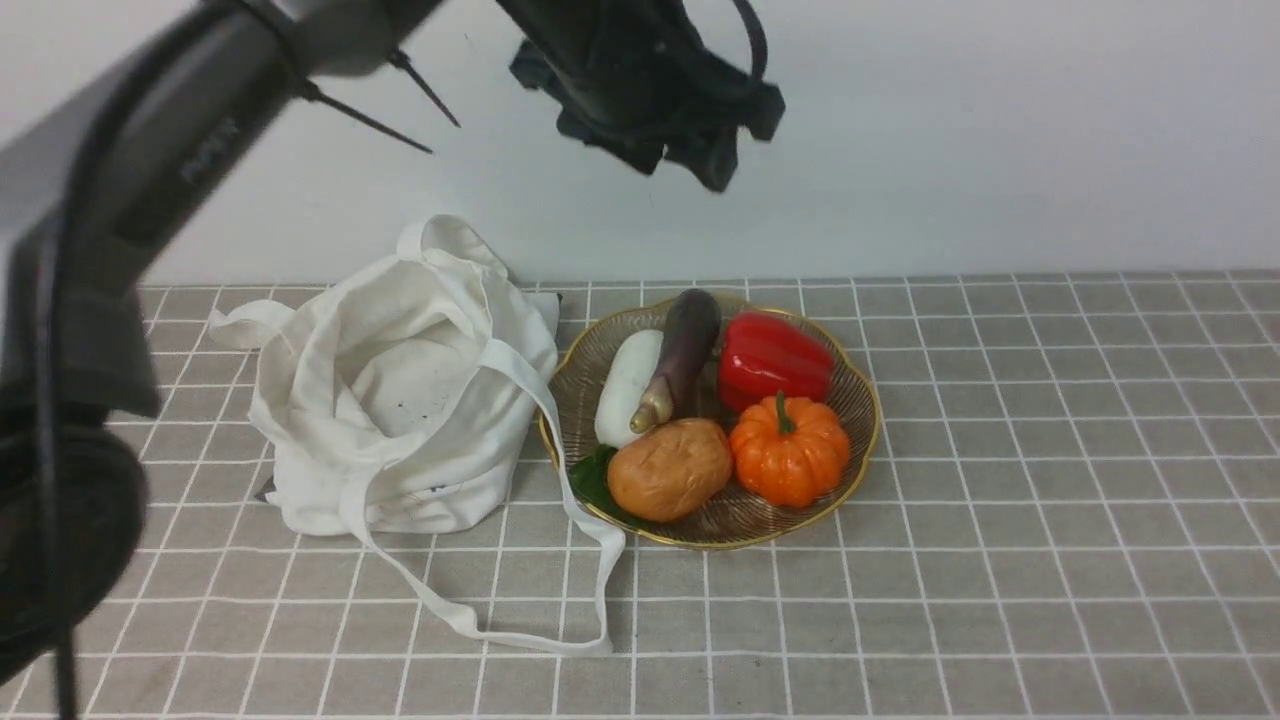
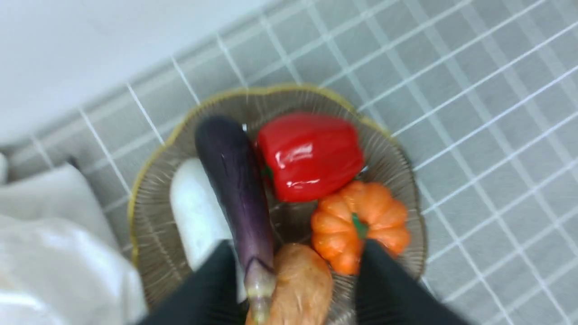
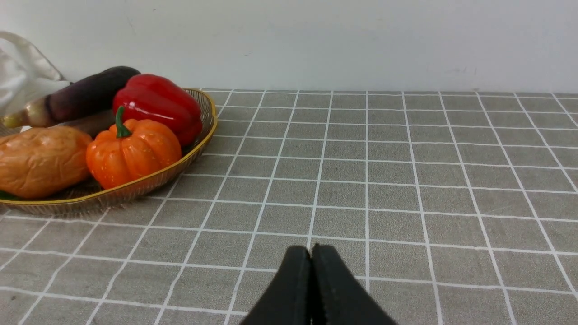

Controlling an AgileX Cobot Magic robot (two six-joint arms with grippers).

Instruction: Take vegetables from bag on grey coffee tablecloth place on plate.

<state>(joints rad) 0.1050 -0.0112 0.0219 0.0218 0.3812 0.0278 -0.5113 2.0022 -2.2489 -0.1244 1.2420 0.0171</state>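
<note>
dark purple eggplant (image 1: 690, 340): 1 | white radish (image 1: 628, 385): 1 | brown potato (image 1: 668, 470): 1 | red bell pepper (image 1: 775, 360): 1 | orange pumpkin (image 1: 790, 450): 1 | green leaf (image 1: 592, 480): 1 | vegetables on plate, leaf aside: 5 | gold-rimmed plate (image 1: 862, 400): 1 | cloth bag (image 1: 400, 390): 1 | checked tablecloth (image 1: 1000, 550): 1 | claws: 2, left claw (image 2: 298, 246), right claw (image 3: 311, 247)

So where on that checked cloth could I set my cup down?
The widest bare stretch is the tablecloth right of the plate. The front strip is free too, except where the strap of the bag loops across it. The plate itself is crowded: eggplant, white radish, red pepper, pumpkin and potato fill it, and the bag lies against its left rim.
</note>
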